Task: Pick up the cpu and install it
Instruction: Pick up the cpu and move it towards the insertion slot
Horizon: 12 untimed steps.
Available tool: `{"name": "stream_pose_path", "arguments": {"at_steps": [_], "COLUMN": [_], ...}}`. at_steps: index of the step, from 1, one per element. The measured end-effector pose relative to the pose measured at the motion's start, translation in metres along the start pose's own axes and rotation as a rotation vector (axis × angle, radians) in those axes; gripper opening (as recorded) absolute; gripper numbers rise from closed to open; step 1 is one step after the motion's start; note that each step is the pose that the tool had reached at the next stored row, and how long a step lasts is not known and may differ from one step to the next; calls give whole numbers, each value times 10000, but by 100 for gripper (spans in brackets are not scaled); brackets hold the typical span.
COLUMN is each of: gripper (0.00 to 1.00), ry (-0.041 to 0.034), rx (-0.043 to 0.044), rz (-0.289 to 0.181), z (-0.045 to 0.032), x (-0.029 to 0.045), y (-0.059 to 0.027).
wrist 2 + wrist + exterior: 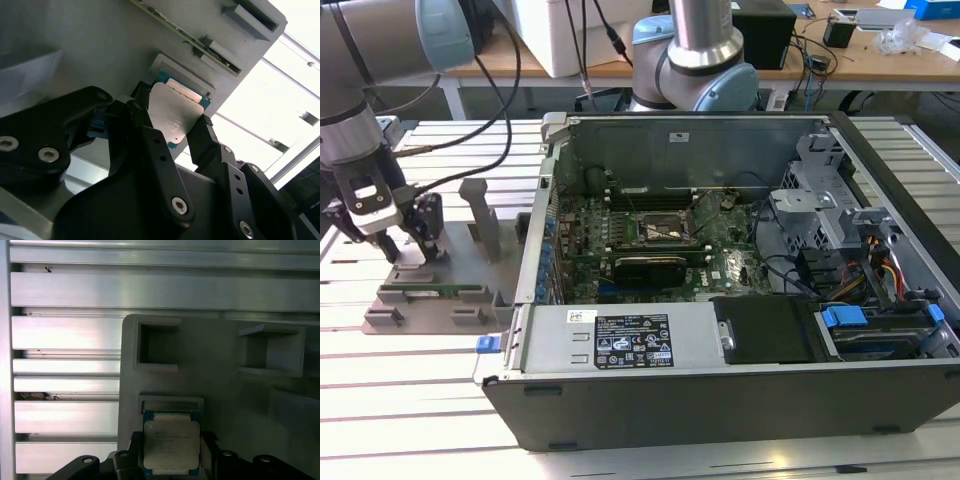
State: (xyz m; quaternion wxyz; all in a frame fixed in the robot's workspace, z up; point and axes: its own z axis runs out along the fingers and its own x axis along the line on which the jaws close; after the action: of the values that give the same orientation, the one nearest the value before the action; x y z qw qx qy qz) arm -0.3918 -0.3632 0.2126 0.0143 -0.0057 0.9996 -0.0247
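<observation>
Silver-grey cpu (171, 440): sitting between the tool's (171, 446) black fingers (155, 150), by the grey tray (225, 385).
Tool: pinching the cpu's opposite edges.
Hidden: one finger covering a cpu corner.

cpu (171, 445): one, a square chip with a silver top
gripper (170, 119): one
gripper fingers (150, 147): two, black
fixture tray (430, 300): one, grey
square pockets (157, 345) in the tray: two in the first wrist view
computer case (720, 405): one, lid off
motherboard (582, 262): one, green
socket frame (665, 229): one, dark, on the board
labelled metal box (620, 342) in the case: one
</observation>
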Motion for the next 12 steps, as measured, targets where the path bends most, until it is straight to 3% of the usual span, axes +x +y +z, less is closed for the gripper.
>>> {"name": "stream_pose_path", "arguments": {"at_steps": [12], "gripper": [55], "ry": [0], "rx": [0], "rz": [1], "z": [-272], "x": [-7], "y": [2]}}
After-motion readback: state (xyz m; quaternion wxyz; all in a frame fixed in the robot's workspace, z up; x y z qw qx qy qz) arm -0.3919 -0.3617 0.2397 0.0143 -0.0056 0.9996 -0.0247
